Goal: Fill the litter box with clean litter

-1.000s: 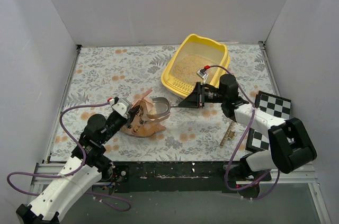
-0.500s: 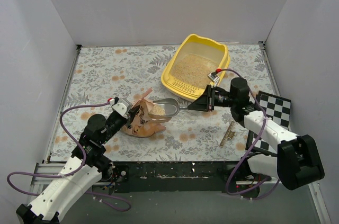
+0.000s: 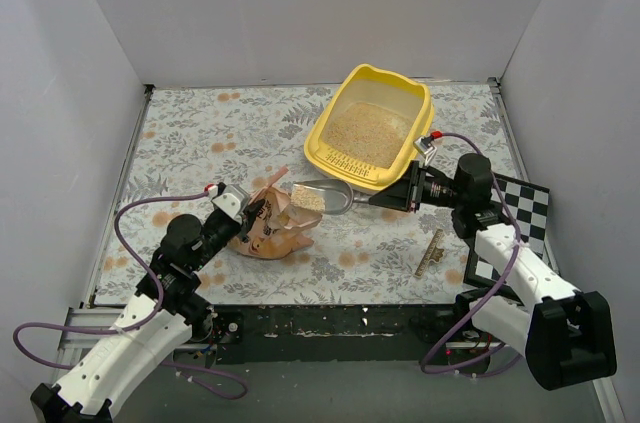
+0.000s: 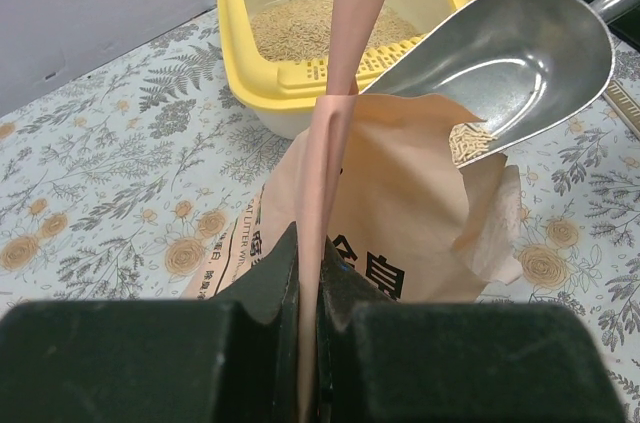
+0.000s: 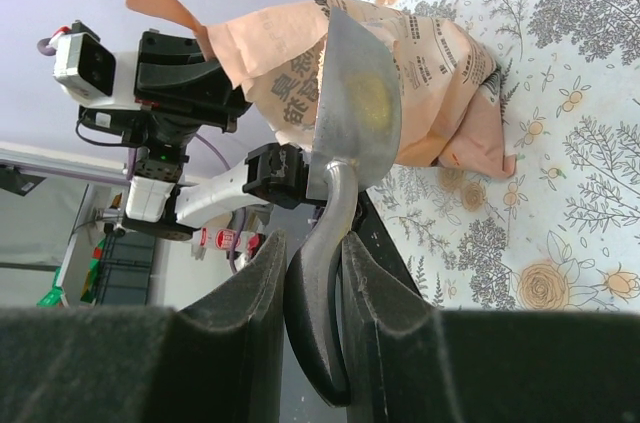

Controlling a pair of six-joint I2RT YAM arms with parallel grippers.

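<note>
The yellow litter box (image 3: 322, 146) stands at the back right with clean litter (image 3: 368, 133) on its floor; the left wrist view shows the litter box (image 4: 243, 38) and its clean litter (image 4: 318, 23) too. A peach-pink litter bag (image 3: 272, 235) lies in front of it. My left gripper (image 3: 256, 215) is shut on the bag's upper flap (image 4: 345, 33), holding the mouth up. My right gripper (image 3: 392, 199) is shut on the handle of a grey metal scoop (image 3: 328, 198), whose bowl (image 4: 520, 53) sits at the bag's mouth with a little litter (image 4: 467, 143) in it.
A black-and-white checkerboard card lies at the right edge under my right arm. A small tan strip (image 3: 432, 252) lies on the floral cloth near it. White walls close in the left, back and right sides.
My right arm has drawn back to the right, sliding the scoop partway out of the bag's mouth with litter in its bowl. The left arm and bag have not moved.
</note>
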